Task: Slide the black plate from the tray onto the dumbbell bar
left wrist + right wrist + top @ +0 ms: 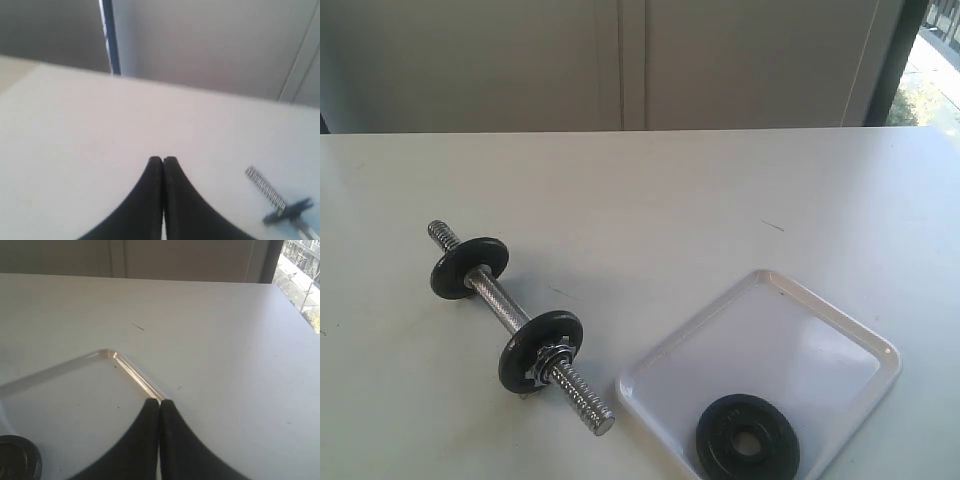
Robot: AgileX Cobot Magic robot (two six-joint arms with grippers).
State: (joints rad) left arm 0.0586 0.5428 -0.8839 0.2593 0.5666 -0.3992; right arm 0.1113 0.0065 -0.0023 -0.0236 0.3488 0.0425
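The black plate (748,438) lies flat in the near corner of the white tray (790,330); its edge also shows in the right wrist view as the black plate (19,460). The dumbbell bar (510,318) lies diagonally on the table to the left, with two small black discs and a silver collar nut on it. One threaded end of the dumbbell bar (265,187) shows in the left wrist view. My left gripper (163,160) is shut and empty above bare table. My right gripper (159,402) is shut and empty over the tray (135,372) rim. Neither arm appears in the exterior view.
The white table (640,200) runs back to a grey wall with panel seams. A window strip shows at the far right. The tray's near corner reaches the bottom of the exterior view.
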